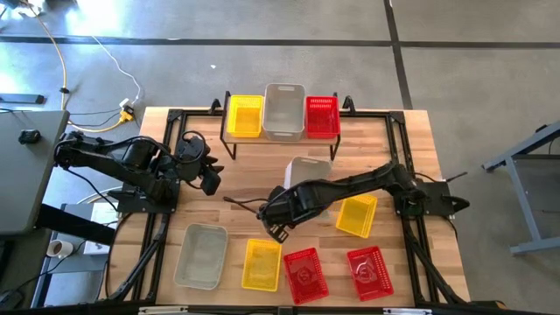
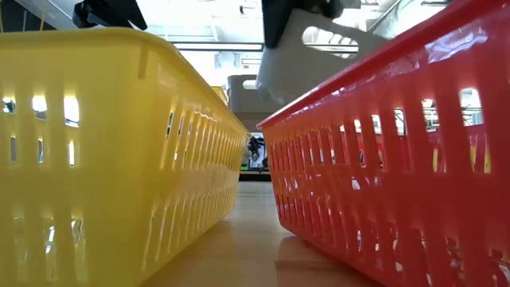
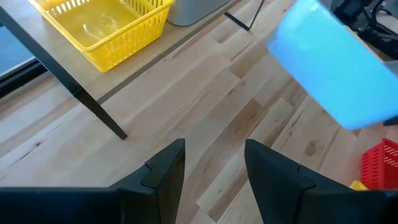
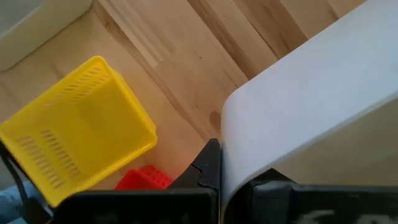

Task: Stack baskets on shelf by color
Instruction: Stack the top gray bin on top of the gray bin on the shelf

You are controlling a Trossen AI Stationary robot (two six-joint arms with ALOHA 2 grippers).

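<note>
A grey-white basket (image 1: 308, 175) hangs above the centre of the table (image 1: 411, 149), its rim pinched between the closed fingers of the right gripper (image 1: 282, 208). At upper centre of the overhead frame, the shelf (image 1: 229, 138) already carries a yellow basket (image 1: 245, 115), a second grey-white basket (image 1: 283, 111) and a red basket (image 1: 322, 116), side by side. Five more wait along the lower part of the frame: a grey-white one (image 1: 201, 255), two yellow (image 1: 262, 264) (image 1: 357, 215) and two red (image 1: 306, 275) (image 1: 370, 272). The left gripper (image 1: 210, 178) hovers at left of centre, fingers apart and holding nothing.

The thin plastic shell looks light and fairly stiff, though a wall may flex under a one-sided pinch, so the basket could tilt or swing; the rim seems the natural hold.

The right wrist view shows the fingers meeting on the pale wall, which the overhead view hides under the arm. The table-level view, filled by a yellow and a red basket, shows the carried basket well clear of the tabletop.
</note>
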